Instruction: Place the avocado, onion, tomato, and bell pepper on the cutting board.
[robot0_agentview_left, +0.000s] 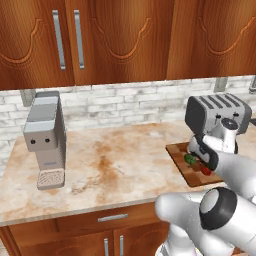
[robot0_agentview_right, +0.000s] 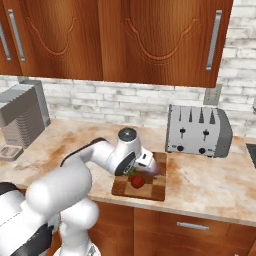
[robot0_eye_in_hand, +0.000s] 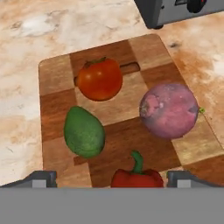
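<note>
All four foods lie on the dark brown cutting board (robot0_eye_in_hand: 54, 74) in the hand view. The orange-red tomato (robot0_eye_in_hand: 99, 78) is at the far left, the purplish onion (robot0_eye_in_hand: 169, 110) at the right, and the dark green avocado (robot0_eye_in_hand: 84, 132) at the near left. The red bell pepper (robot0_eye_in_hand: 137, 176) is at the near edge. My gripper (robot0_eye_in_hand: 113, 179) hangs open just above the board, its fingertips (robot0_eye_in_hand: 43, 178) wide apart on either side of the pepper and clear of it. From the base views, the hand (robot0_agentview_right: 145, 167) hovers over the board (robot0_agentview_right: 152, 191) (robot0_agentview_left: 177, 156).
A grey toaster (robot0_agentview_left: 217, 117) (robot0_agentview_right: 197, 131) stands just behind the board against the brick wall. A grey coffee machine (robot0_agentview_left: 45, 140) (robot0_agentview_right: 20, 117) sits at the counter's left end. Marbled counter stretches between them. Wooden wall cabinets hang overhead.
</note>
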